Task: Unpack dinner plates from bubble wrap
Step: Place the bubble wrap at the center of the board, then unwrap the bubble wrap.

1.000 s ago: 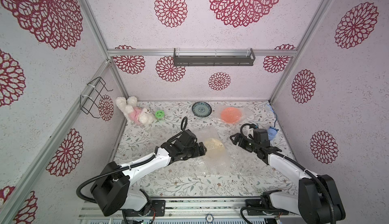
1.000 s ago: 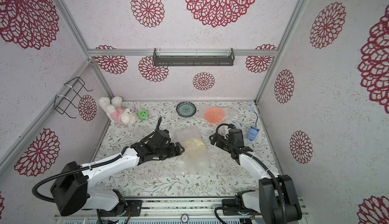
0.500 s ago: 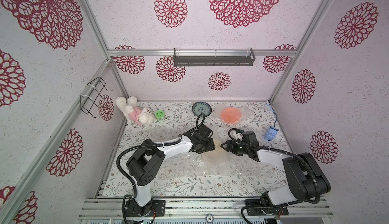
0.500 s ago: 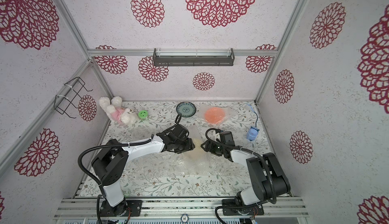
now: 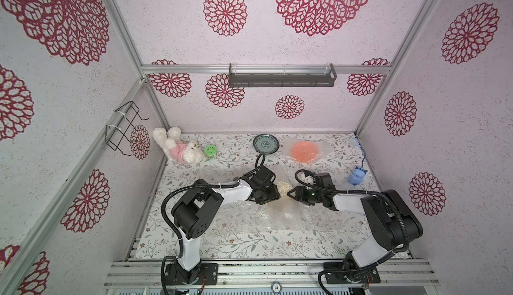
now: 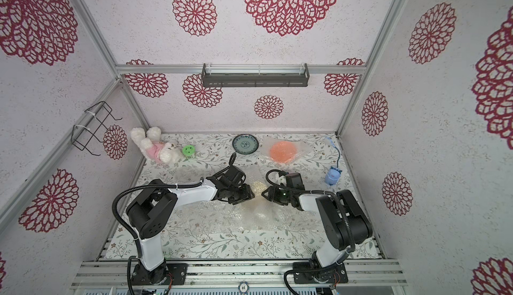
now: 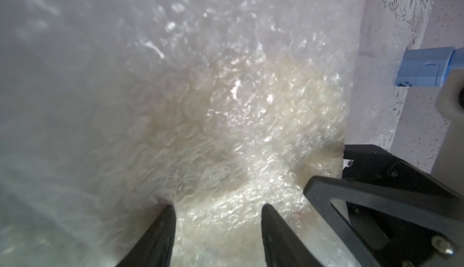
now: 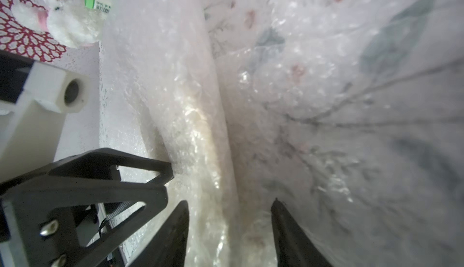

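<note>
Noted mid-table: cream round plate [image 5: 281, 190] sheathed in clear dotted bubble wrap [image 5: 277, 218]. At its 9 o'clock the left gripper [image 7: 217, 228] is part open at the wrapped rim; at 3 o'clock the right gripper [image 8: 229, 228] is set astride it, grip not discernible. Plate is judged stiff, breakable, fairly weighty; wrap light, limp, slick. Loose film edges are best pinched, not the plate
</note>
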Controlling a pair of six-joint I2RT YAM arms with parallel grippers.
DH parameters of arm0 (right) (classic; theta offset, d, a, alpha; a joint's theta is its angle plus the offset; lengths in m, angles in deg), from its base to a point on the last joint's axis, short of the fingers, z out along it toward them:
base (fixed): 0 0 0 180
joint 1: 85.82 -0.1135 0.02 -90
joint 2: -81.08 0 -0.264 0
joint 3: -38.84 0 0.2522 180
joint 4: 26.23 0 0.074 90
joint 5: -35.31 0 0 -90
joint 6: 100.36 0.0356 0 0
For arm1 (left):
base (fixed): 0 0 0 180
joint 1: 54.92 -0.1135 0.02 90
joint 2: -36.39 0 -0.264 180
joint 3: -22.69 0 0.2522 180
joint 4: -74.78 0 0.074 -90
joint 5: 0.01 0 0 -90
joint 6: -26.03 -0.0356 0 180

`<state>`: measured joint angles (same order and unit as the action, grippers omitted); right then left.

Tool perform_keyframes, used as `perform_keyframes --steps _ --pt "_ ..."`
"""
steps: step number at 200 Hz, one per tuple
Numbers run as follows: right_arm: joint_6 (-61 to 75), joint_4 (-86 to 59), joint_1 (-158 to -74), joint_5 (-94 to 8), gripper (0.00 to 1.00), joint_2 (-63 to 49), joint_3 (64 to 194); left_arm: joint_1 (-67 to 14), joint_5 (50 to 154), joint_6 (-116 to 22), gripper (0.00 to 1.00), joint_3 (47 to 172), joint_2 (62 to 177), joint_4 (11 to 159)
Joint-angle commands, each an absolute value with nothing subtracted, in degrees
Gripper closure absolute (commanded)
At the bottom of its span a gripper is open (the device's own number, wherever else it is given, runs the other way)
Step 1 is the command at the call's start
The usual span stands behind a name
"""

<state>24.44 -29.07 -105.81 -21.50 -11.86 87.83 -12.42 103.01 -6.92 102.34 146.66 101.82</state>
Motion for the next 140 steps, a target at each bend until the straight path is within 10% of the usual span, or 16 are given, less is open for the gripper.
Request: perform_keyframes --steps 1,140 --pt "26.06 -32.22 -106.88 -17.17 0.52 -10.52 88.64 -12.56 103.38 -7.00 0.42 100.18 150.59 102.61" --pt "21.55 -19.74 -108.76 -25.43 0.99 -5.34 93.13 -12.71 112.46 -9.93 0.32 101.33 138.36 98.11"
